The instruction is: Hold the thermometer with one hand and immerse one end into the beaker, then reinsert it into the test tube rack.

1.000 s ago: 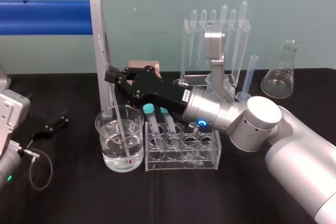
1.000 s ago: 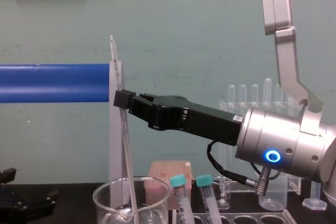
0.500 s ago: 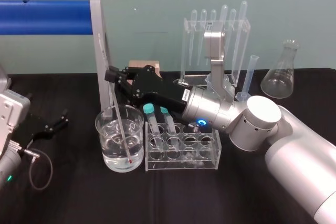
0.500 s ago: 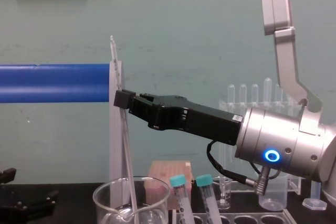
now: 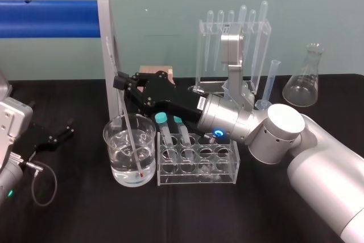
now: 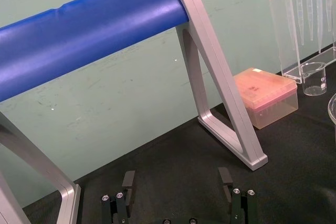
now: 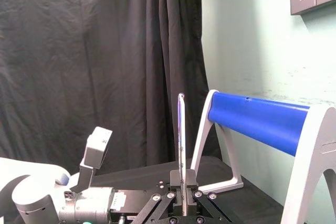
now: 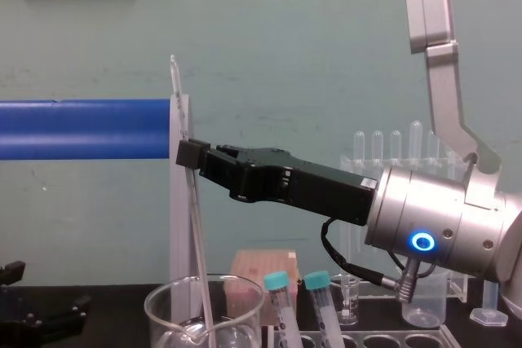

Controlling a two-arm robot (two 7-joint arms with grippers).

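Change since the earlier frames: none observed. Right hand (image 5: 121,81) remains pinched on the thermometer (image 5: 132,146) about a third of the way down from its top, at the same height and angle in head and chest views. Rod leans, top toward 11 o'clock, with its red-tipped lower end sunk in the clear liquid (image 5: 122,166) of the beaker (image 5: 111,157), near the floor of the glass; contact with the bottom cannot be confirmed. Beaker stands just beside the test tube rack (image 5: 227,169), at its 9 o'clock.

Judgement: the immersion step is achieved and being held; return to the rack is outstanding. The next move calls for a straight lift clear of the rim, then travel toward 3 o'clock to an open hole past the two capped tubes (image 5: 162,119).

Left hand (image 6: 177,182) is held idle above the desk (image 5: 85,209), fingers spread, at 9 o'clock of the beaker.
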